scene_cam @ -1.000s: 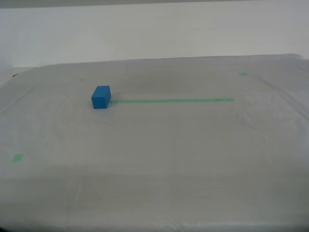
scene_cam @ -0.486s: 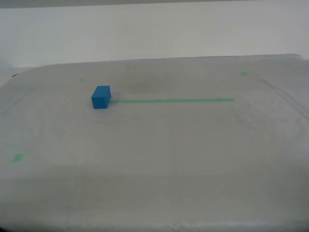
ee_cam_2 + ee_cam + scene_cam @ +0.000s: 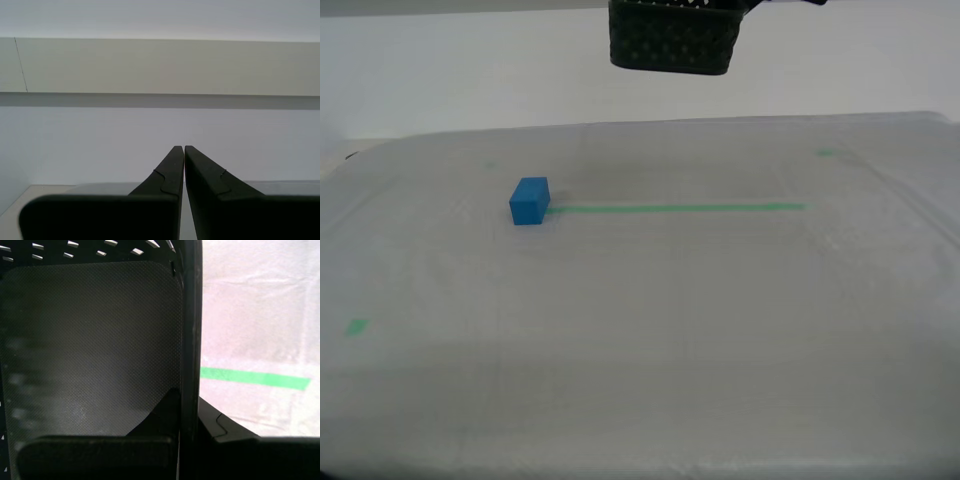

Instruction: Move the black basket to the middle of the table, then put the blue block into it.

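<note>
- Clamping one wall of the squarish black perforated plastic basket (image 3: 671,38) in my first gripper (image 3: 190,405), one finger inside, one outside.
- Hanging high above the whitish sheeted table (image 3: 720,330), beyond its green tape line (image 3: 675,208).
- Resting at that line's end: the small bright-blue block (image 3: 529,200).
- Idling pressed together, empty: my second gripper (image 3: 181,170).

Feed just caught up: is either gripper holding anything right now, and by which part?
My first gripper holds the black basket by one side wall, a finger on each face. My second gripper is shut on nothing.
</note>
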Controlling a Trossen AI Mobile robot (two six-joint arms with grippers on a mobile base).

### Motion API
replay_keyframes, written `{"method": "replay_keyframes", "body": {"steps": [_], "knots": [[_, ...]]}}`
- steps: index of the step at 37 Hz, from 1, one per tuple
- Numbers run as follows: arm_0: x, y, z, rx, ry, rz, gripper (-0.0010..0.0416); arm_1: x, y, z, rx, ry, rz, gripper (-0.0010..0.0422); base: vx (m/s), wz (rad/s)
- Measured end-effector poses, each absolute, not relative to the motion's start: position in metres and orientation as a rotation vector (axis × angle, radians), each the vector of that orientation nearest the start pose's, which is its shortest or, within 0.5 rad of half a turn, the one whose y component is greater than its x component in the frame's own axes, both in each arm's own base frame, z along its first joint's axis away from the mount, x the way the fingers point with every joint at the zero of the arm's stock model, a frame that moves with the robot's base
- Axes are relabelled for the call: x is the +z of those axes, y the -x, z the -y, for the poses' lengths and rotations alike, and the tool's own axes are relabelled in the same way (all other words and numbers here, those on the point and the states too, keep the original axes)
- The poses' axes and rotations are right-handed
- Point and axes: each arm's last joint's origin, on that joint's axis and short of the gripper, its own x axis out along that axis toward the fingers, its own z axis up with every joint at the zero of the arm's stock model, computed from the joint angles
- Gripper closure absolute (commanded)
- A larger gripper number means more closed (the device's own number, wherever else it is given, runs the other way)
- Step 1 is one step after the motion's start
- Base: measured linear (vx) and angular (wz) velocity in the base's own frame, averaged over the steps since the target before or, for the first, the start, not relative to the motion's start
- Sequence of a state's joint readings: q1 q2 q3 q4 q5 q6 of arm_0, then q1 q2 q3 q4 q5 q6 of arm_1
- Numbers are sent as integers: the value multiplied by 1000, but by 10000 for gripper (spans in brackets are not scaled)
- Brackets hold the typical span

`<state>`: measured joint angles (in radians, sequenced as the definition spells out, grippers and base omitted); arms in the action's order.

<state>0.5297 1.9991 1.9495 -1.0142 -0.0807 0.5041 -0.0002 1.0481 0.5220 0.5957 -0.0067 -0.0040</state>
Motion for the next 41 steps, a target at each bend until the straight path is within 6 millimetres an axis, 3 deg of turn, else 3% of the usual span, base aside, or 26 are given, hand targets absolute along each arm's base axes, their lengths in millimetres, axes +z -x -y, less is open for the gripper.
{"method": "replay_keyframes", "body": {"steps": [15, 41], "knots": [[269, -387, -229, 218, -185, -1154, 407, 268, -227, 0, 6, 5, 68, 412, 0, 0], [177, -416, -246, 130, -106, -1238, 407, 264, -227, 0, 6, 4, 31, 412, 0, 0]]}}
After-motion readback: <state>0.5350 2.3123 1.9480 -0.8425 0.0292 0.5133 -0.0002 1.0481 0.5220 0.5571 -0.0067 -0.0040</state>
